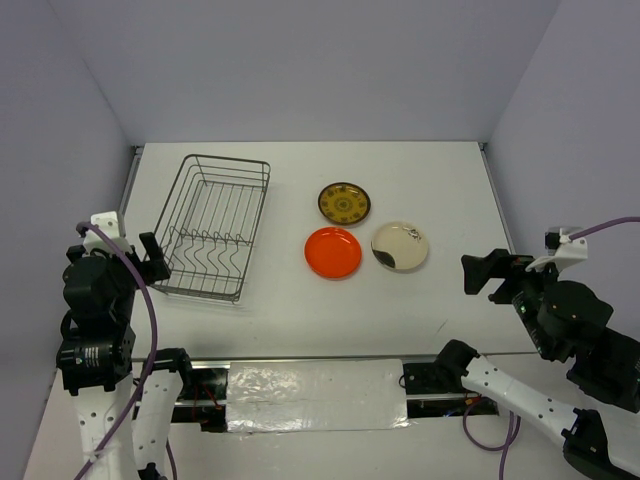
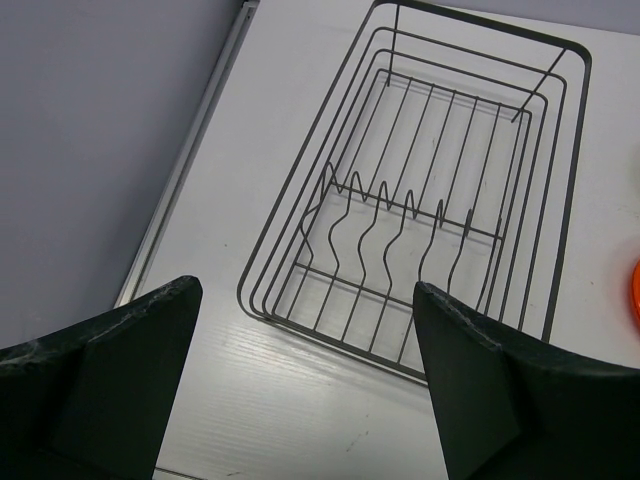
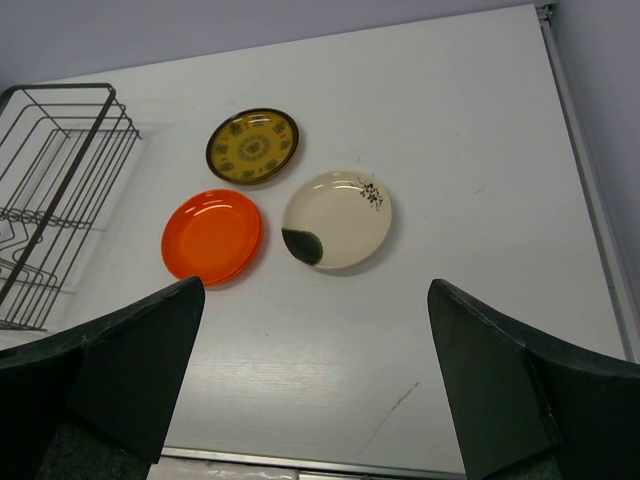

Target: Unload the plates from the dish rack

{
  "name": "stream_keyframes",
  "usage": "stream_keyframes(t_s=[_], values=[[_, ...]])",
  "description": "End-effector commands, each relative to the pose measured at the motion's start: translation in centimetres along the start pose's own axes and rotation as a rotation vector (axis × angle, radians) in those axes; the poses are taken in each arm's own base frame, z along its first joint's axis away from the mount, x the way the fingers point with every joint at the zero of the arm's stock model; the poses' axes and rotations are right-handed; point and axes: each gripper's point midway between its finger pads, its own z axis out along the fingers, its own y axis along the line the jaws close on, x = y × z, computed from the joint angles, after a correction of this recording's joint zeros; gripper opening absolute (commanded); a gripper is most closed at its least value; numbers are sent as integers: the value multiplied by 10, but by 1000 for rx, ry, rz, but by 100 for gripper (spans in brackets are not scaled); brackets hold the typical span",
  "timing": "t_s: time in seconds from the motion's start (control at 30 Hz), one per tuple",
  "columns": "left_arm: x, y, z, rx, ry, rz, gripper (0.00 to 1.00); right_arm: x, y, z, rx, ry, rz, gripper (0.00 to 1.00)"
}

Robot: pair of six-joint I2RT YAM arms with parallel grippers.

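rack: dish rack (image 1: 213,226) sits upright on the left half of the table (image 1: 400,320), long side running away from the arms, wavy dividers at its near end
plates: all three lie flat on the table, right of the rack and outside it
orange: orange plate (image 1: 333,252) is nearest the rack, apart from it
dark: dark patterned plate (image 1: 344,203) is just beyond the orange one on the far side, rims close
cream: cream plate (image 1: 400,246) is just right of the orange one with a narrow gap, dark blotch on its near-left edge
left: left hand (image 2: 305,290) has its fingers spread wide with nothing between them, and hovers by the rack's near-left corner
right: right hand (image 3: 315,288) is also spread wide and holds nothing, over the right side of the table, well apart from the plates
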Motion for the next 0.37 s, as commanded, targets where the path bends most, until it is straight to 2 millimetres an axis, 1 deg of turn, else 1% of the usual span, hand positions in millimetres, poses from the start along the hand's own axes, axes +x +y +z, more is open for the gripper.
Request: stream_keyframes(t_s=[0.0, 0.33], values=[[-17, 2, -1, -13, -53, -8, 99, -3, 2, 1, -6, -16, 16, 100], [-18, 2, 3, -13, -47, 1, 99, 3, 2, 6, 11, -7, 13, 100]])
